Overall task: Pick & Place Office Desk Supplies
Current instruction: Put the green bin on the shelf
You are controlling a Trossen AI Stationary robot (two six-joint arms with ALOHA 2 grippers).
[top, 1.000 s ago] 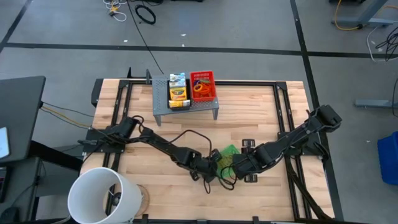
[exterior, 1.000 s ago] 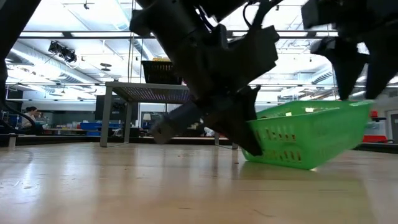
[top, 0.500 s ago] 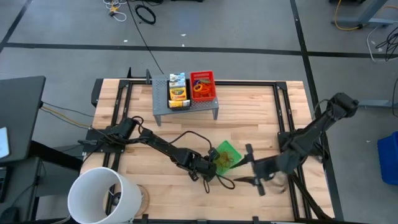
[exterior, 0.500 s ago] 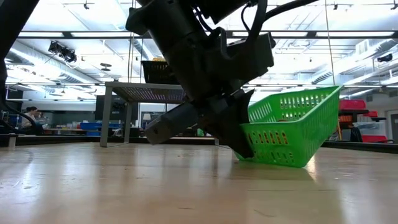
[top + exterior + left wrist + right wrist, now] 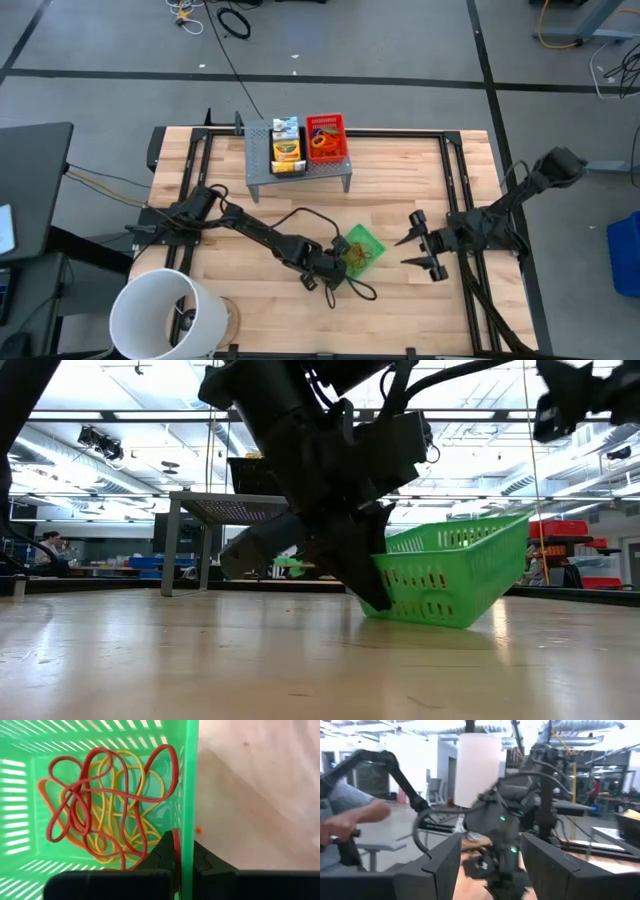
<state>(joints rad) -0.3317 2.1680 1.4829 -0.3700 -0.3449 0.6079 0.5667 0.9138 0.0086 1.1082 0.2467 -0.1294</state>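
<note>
Pinching the green mesh tray wall between pressed fingers, the left gripper tilts it; right gripper fingers spread.

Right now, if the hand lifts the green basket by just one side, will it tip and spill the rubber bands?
Probably tips: the left hand pinches one wall of the green basket, already tilted. It looks light, thin mesh plastic. The floppy rubber bands would likely slide downhill, though the walls may keep them in.

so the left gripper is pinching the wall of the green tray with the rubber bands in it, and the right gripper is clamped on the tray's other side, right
Not quite. The left gripper does pinch the wall of the green tray holding the rubber bands, but the right gripper is not on it: the high view shows it open and clear of the tray, off to its right-arm side.
</note>
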